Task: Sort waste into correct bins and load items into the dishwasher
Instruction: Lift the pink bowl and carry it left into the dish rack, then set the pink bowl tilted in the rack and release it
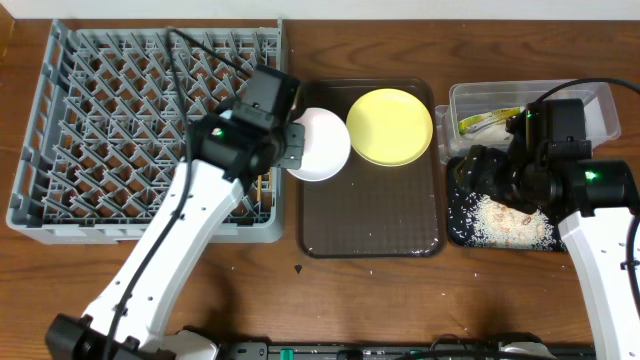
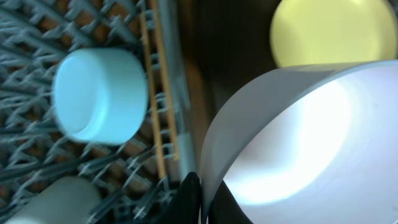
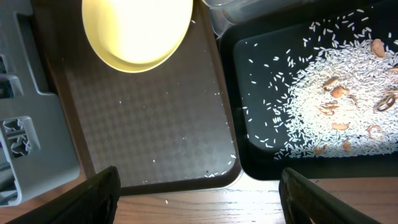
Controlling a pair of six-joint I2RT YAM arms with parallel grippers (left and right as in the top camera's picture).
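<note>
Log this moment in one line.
left gripper: shut on white bowl rim | right gripper: open, above black tray | yellow plate: on brown tray | light blue bowl: in dish rack

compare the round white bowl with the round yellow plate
The white bowl is deep, its rim clamped by the left gripper; the yellow plate is shallow, lying free on the brown tray. The bowl overhangs the tray's left edge; the plate sits inside it. Both are round.
</note>
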